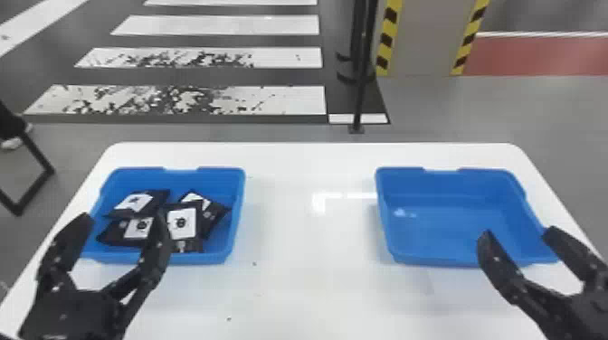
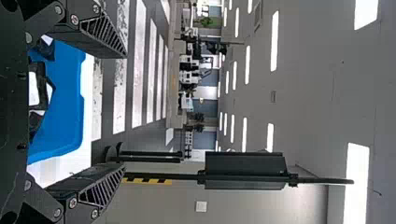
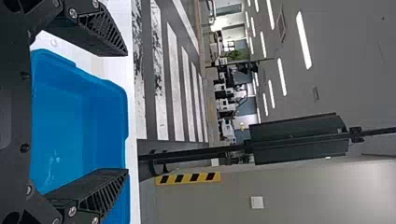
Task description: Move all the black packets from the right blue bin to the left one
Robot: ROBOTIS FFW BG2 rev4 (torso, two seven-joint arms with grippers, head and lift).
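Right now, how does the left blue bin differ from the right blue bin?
The left blue bin holds white-labelled black packets; the right blue bin holds none. The left blue bin stands near the white table's left side, the right blue bin near its right. Both are open-topped.

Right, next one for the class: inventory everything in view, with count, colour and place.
packets: at least four, black with white labels, left bin
left bin: one, blue, table's left
right bin: one, blue, table's right
table: one, white, under bins
floor stripes: several, white, beyond table
post: at least one, black, beyond table
pillar: one, grey, yellow-and-black edges, background
ceiling lights: several, white, overhead
left end effector: one, black, by left bin
right end effector: one, black, by right bin
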